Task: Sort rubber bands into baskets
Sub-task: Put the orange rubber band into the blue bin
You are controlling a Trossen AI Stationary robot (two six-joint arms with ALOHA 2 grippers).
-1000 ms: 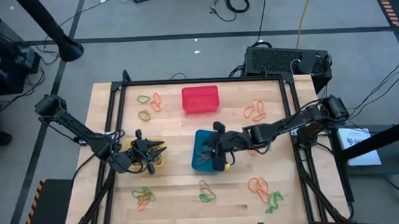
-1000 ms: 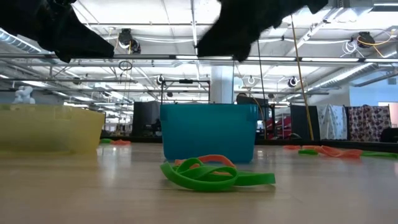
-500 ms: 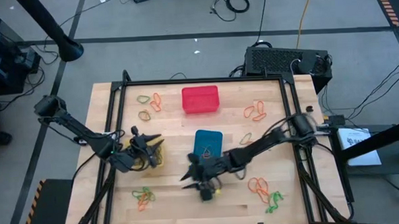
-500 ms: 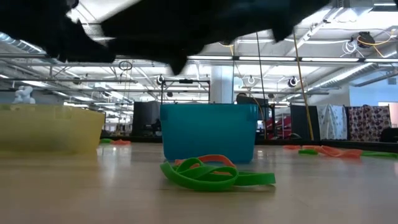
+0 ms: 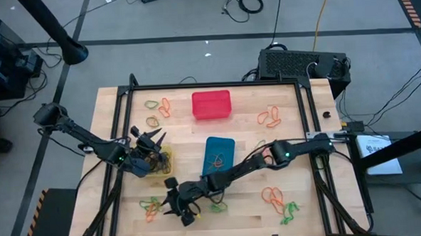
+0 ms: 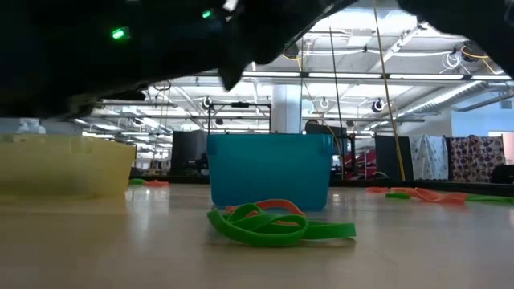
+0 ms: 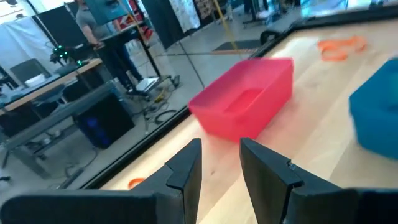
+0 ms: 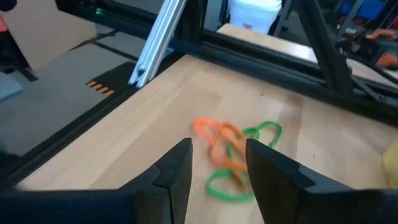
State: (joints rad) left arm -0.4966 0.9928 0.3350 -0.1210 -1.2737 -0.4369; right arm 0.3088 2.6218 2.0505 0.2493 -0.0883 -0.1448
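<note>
1. high view: left gripper (image 5: 153, 142) over yellow basket (image 5: 160, 165), 9 o'clock of blue basket (image 5: 218, 155); red basket (image 5: 211, 105) at 12 o'clock. right gripper (image 5: 177, 208) near bands (image 5: 152, 205).
2. left wrist view: fingers (image 7: 184, 169) spread, empty.
3. right wrist view: fingers (image 8: 176, 168) spread, empty, above bands (image 8: 231, 152).

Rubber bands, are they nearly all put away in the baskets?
Not nearly. The blue basket holds a few bands. The right gripper, jaws open and empty, reaches for the orange and green bands near the front. Other piles still lie around the table.
</note>
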